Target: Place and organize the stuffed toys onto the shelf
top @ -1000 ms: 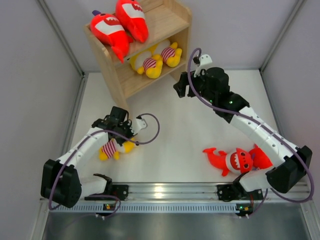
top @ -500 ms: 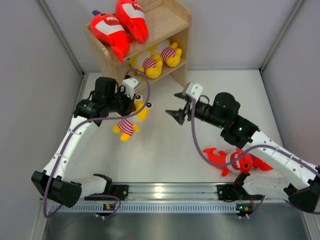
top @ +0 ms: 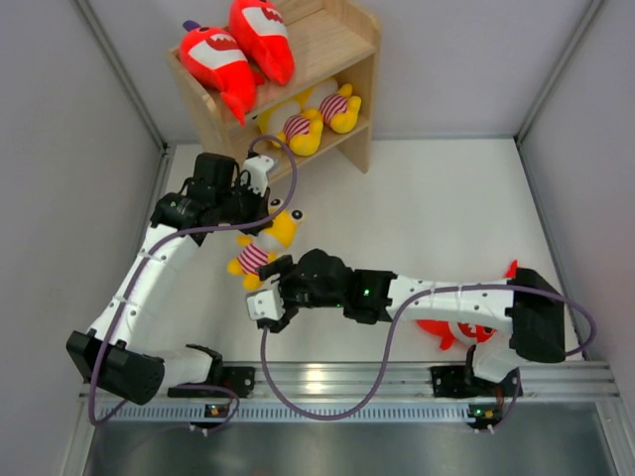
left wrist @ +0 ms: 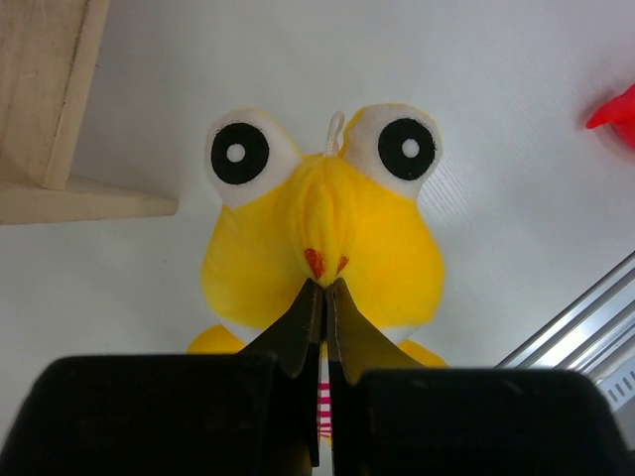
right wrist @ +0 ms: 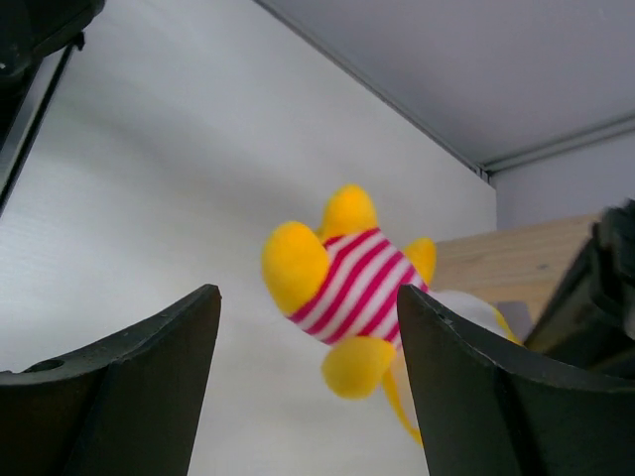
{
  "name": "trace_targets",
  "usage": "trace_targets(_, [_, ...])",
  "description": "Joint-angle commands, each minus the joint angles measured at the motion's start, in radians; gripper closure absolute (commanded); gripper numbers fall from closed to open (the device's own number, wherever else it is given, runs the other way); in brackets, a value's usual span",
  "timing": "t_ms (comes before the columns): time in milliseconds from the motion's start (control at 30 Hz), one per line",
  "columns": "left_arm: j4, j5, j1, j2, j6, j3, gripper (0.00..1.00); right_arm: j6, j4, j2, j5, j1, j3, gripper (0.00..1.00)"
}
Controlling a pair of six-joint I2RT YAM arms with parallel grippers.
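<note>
My left gripper [top: 262, 220] is shut on a yellow plush in a red-white striped shirt [top: 260, 248] and holds it in the air in front of the shelf [top: 332, 50]. In the left wrist view the left gripper [left wrist: 324, 285] pinches the plush's face [left wrist: 327, 223] at the mouth. My right gripper [top: 271, 290] is open just below and beside the hanging plush. Seen from the right wrist, the striped body [right wrist: 349, 288] hangs ahead of the right gripper [right wrist: 308, 302], untouched. Two red sharks [top: 213, 58] [top: 263, 35] lie on the top tier. Two yellow plushes [top: 298, 127] [top: 340, 104] lie on the lower tier.
A red shark [top: 456, 332] lies on the table at the front right, mostly hidden under my right arm. Grey walls close in left and right. A metal rail [top: 317, 377] runs along the near edge. The shelf's side panel [left wrist: 45, 109] is close behind the held plush.
My left arm lifted the striped plush off the table toward the shelf. My right arm swung from beside the shelf across to the front left, under the hanging plush.
</note>
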Motion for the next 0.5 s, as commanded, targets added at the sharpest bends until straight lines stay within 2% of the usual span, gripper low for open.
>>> trace_targets(0, [0.011,0.0,-0.002,-0.015,-0.018,0.037,1.0,-0.088,0.106,0.056,0.057,0.037,0.07,0.28])
trace_targets(267, [0.01,-0.005,-0.002,-0.009,-0.01,0.044,1.0,-0.094,0.123,0.179,0.17,0.064,0.091,0.27])
trace_targets(467, [0.011,-0.01,-0.002,-0.013,-0.001,0.051,1.0,-0.163,0.168,0.288,0.372,0.069,0.116,0.28])
